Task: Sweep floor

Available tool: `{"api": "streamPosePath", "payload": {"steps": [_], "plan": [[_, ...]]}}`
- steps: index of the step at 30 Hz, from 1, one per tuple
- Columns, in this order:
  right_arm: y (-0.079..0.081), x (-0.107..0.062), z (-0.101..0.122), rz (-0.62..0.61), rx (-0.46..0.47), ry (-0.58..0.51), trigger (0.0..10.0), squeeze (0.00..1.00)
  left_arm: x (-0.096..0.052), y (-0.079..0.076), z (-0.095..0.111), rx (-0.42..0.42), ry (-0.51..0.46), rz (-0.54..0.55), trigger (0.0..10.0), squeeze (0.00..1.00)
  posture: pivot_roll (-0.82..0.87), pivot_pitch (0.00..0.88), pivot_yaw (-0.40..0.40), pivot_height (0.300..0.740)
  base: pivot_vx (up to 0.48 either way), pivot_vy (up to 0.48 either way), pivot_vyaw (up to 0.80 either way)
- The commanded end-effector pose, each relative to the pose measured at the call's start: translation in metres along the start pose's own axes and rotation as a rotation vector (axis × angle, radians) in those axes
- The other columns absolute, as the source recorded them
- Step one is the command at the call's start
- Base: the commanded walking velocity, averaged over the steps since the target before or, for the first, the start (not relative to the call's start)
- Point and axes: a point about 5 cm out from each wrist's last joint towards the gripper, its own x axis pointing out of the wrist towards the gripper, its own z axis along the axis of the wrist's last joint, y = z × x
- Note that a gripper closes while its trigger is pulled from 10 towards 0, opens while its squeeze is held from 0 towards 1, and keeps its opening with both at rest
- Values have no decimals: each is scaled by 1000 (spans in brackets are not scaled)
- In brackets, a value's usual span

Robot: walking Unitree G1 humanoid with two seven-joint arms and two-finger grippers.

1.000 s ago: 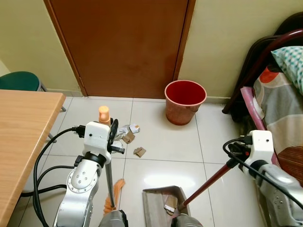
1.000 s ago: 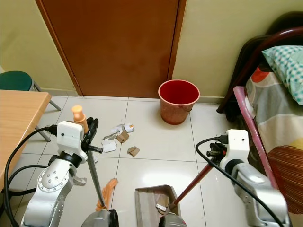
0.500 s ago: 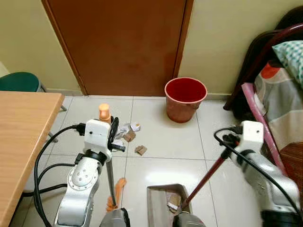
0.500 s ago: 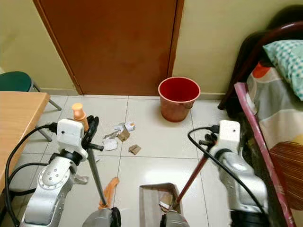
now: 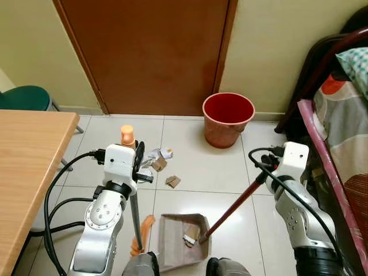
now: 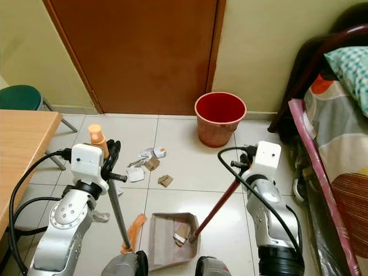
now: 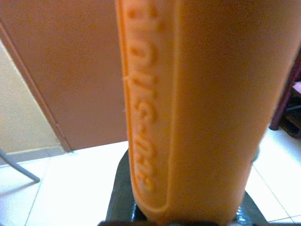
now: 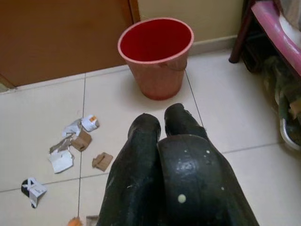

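My left gripper [image 5: 138, 164] is shut on the broom, just below its orange handle top [image 5: 127, 136]. The grey shaft [image 5: 135, 215] runs down to orange bristles [image 5: 144, 230] on the tiles. The orange handle [image 7: 188, 108] stands close up in the left wrist view. My right gripper [image 5: 269, 170] is shut on the red handle [image 5: 233, 207] of the grey dustpan [image 5: 168, 244], which lies beside the bristles with a few scraps [image 5: 190, 234] in it. Paper and cardboard scraps [image 5: 155, 163] lie on the tiles ahead, one brown piece [image 5: 172, 181] nearest the pan. The black fingers [image 8: 146, 155] are pressed together.
A red bucket [image 5: 228, 118] stands by the brown door [image 5: 149, 52]. A wooden table [image 5: 29, 172] runs along the left with a green stool [image 5: 23, 98] behind it. A bed [image 5: 339, 144] with a dark frame lines the right. Black cables [image 5: 54, 195] hang off my left arm.
My right arm has swung inward and forward, sliding the dustpan left until it lies next to the broom bristles. The left arm and broom have stayed put.
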Motion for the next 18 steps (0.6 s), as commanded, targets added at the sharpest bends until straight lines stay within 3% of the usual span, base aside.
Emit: {"api": "streamPosePath", "payload": {"steps": [1,8,18], "plan": [[-6,1,1,-29,-16,-15,10000,0,1,4,0,-17,-13,27,10000,0,75,134,-20,740,0,0,0],[-4,2,3,-26,-11,-27,10000,0,5,6,7,-39,-37,48,10000,0,25,149,-40,740,0,0,0],[3,1,1,-33,13,-16,10000,0,6,1,17,-64,-66,54,10000,0,18,194,-84,740,316,-261,0]]}}
